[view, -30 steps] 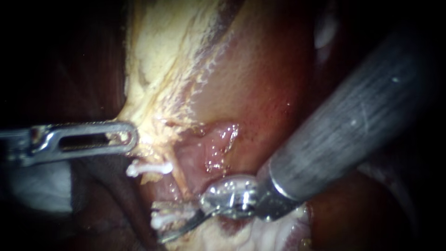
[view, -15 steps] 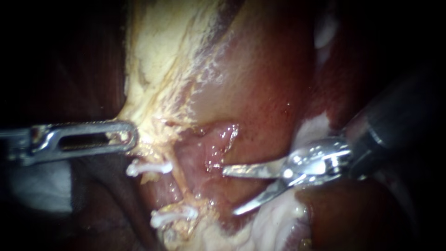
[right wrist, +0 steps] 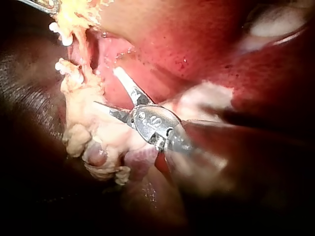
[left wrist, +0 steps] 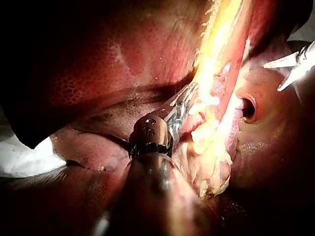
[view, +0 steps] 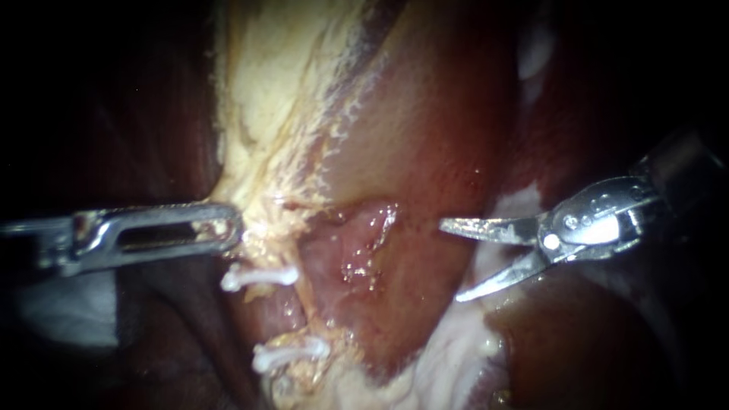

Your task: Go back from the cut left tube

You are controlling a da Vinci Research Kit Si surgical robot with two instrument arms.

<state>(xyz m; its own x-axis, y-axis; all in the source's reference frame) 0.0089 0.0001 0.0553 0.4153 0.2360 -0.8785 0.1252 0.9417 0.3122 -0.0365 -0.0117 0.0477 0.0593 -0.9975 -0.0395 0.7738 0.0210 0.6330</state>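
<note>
Tube [view: 282,310] with 2 clips [view: 258,275] [view: 290,352], well apart from right instrument [view: 449,260], blades spread, empty; left instrument [view: 228,228] jaws clamping pale tissue [view: 258,216].

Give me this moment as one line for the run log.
right instrument: jaws open, empty, apart from upper clip and lower clip | left instrument: jaws shut on yellow tissue

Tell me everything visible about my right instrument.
The right instrument enters from the right on a dark shaft, ending in a shiny metal hinge and two slim, pointed blades. The blades stand open in a V, holding nothing, tips aimed at the raw pink tissue, seemingly short of touching it.
</note>
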